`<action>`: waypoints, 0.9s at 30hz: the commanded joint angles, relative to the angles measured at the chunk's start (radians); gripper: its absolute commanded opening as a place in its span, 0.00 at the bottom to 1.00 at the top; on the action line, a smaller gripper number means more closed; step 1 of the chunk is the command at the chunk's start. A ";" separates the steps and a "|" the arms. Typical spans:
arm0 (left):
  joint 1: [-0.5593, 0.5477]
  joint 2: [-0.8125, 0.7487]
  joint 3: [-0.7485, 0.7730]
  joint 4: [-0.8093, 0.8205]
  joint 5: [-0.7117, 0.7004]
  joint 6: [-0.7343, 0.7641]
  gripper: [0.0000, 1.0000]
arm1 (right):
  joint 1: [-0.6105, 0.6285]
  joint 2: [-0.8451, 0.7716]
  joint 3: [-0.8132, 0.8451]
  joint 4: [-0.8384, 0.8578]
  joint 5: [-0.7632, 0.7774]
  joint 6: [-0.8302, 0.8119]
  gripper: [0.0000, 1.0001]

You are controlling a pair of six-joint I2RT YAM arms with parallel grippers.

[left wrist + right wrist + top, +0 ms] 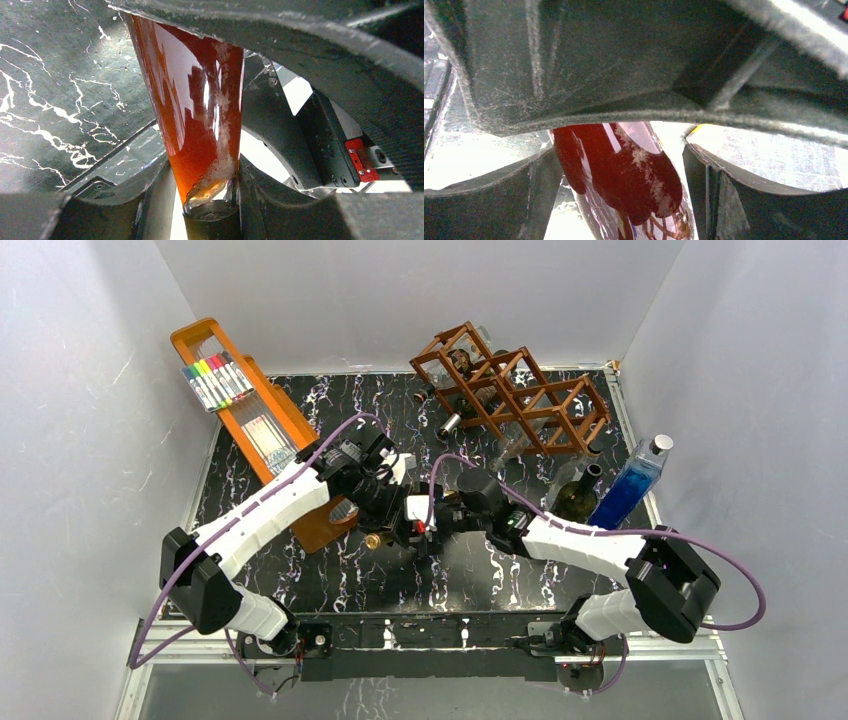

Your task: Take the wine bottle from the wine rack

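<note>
L tool (pixel 205 192) grips wine bottle (pixel 195 100) at mid-worktop (pixel 330 580). R tool (pixel 619 200) straddles the same bottle; can't tell if it's pinching. Behind, on the R: green bottle (pixel 577 498), blue bottle (pixel 628 485). Far edge: wine rack (pixel 520 392), well apart from the held bottle.

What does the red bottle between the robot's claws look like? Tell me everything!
The wine bottle is shiny see-through glass. It looks orange-red in the left wrist view and darker red in the right, with whitish smudges. No label shows in the right wrist view. The bottle is near the middle of the table, off the wine rack, and mostly hidden from above. The left claw pinches it, with fingers against both sides; the right claw is open around it. Whether it touches the tabletop cannot be told.
</note>
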 commanded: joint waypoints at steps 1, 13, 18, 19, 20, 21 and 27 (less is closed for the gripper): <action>-0.002 -0.121 0.079 0.169 0.155 0.043 0.00 | 0.010 0.013 -0.018 0.175 0.031 0.034 0.95; -0.002 -0.103 0.102 0.196 0.143 0.048 0.45 | 0.014 -0.073 -0.172 0.414 0.171 0.217 0.37; -0.002 -0.129 0.111 0.240 0.102 0.068 0.64 | 0.013 -0.104 -0.221 0.490 0.253 0.278 0.26; -0.002 -0.140 0.107 0.256 0.091 0.070 0.66 | 0.014 -0.109 -0.223 0.501 0.274 0.296 0.21; -0.002 -0.154 0.103 0.273 0.080 0.073 0.68 | 0.013 -0.111 -0.224 0.503 0.294 0.308 0.16; -0.002 -0.164 0.097 0.288 0.058 0.073 0.71 | 0.014 -0.114 -0.221 0.503 0.314 0.323 0.08; -0.002 -0.290 -0.003 0.485 -0.168 0.033 0.98 | 0.013 -0.140 -0.236 0.530 0.425 0.398 0.00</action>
